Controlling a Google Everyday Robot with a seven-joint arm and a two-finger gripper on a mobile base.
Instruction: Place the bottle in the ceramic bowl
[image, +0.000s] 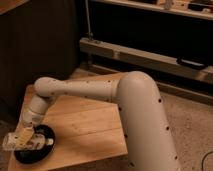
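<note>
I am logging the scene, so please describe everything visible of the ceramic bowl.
The ceramic bowl is round, shallow, black and glossy. It stands upright on the wooden table, near the corner at the view's lower left. The gripper is low over it with the bottle lying sideways, hiding part of its inside. Whether the bottle touches the bowl cannot be seen.
</note>
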